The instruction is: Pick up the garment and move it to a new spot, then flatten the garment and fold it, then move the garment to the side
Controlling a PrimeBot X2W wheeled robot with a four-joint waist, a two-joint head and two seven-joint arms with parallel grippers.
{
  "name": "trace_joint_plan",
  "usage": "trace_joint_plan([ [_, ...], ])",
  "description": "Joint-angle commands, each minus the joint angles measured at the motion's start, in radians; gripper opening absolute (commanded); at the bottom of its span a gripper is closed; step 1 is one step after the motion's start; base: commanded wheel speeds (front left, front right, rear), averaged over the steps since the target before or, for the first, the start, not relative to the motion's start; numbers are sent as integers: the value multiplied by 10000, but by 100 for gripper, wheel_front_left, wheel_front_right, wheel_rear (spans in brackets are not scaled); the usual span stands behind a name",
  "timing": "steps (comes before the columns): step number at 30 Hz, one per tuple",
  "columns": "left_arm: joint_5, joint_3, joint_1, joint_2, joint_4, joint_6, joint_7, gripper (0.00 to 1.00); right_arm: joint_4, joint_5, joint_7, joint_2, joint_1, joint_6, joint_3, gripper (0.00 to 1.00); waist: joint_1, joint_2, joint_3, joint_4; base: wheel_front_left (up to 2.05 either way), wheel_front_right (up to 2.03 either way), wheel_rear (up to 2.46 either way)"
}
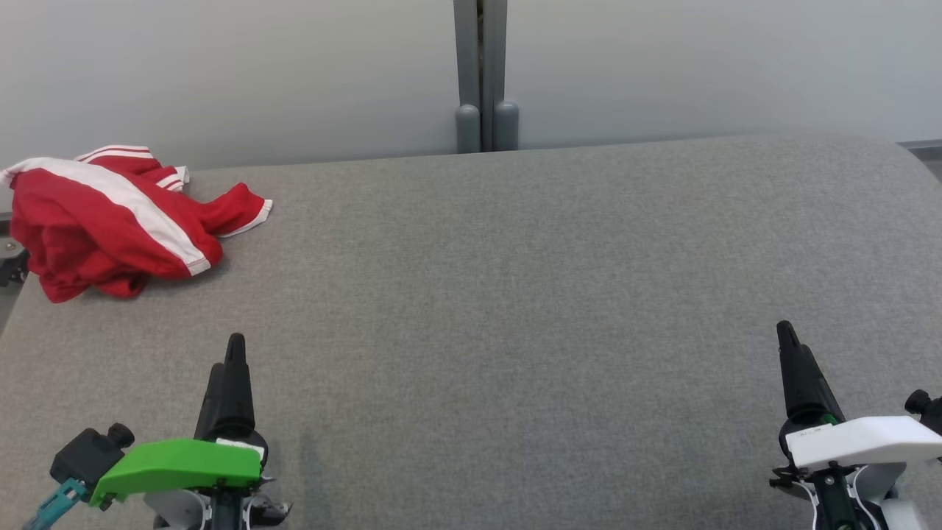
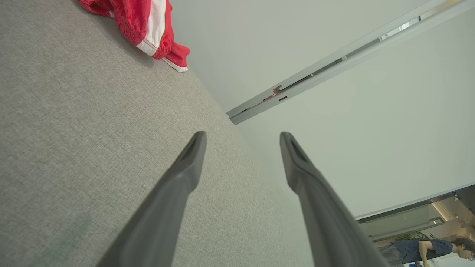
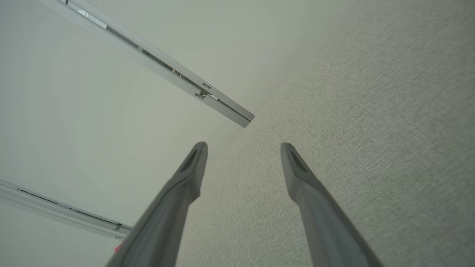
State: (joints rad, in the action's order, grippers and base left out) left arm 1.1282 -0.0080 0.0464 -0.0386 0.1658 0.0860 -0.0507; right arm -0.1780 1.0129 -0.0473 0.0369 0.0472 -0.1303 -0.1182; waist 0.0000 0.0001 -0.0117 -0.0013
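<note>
Right now the red garment (image 1: pixel 110 221) with white stripes lies crumpled at ten o'clock in the head view, at the far left corner of the grey fabric surface (image 1: pixel 515 294), reaching its left edge. The left gripper (image 1: pixel 228 353) sits at seven o'clock and the right gripper (image 1: pixel 786 335) at five o'clock, both well apart from the cloth. Each wrist view shows its jaws spread wide, with nothing between them. A person (image 2: pixel 426 250) shows at four o'clock in the left wrist view.

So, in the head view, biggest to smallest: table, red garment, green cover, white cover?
1. table
2. garment
3. green cover and white cover look alike; the white one is cut off by the edge, and both sit nearest the camera, so unranked.
</note>
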Motion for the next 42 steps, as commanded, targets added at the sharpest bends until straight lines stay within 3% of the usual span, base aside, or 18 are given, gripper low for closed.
trace_joint_plan([
  [1, -540, -83, 23, -67, -205, -40, -106, 100, 260, -537, -132, 73, -35, -2, 31, 100, 0, -1, -2, 0, 0, 0, 0],
  [12, -2827, -313, -196, -83, -278, -141, -466, 100, 601, -3244, -495, 88, -186, -3, 386, 100, 0, -1, -11, -14, 0, 0, 0],
  [28, -4935, -453, -527, -100, 131, -147, -929, 100, 432, -5489, -956, 108, -325, -4, 571, 100, 0, -1, -9, -43, 0, 0, 0],
  [42, -6160, -532, -670, -116, 507, -90, -1278, 100, 335, -7166, -1311, 121, -412, -4, 703, 100, 0, -1, -13, -62, 0, 0, 0],
])
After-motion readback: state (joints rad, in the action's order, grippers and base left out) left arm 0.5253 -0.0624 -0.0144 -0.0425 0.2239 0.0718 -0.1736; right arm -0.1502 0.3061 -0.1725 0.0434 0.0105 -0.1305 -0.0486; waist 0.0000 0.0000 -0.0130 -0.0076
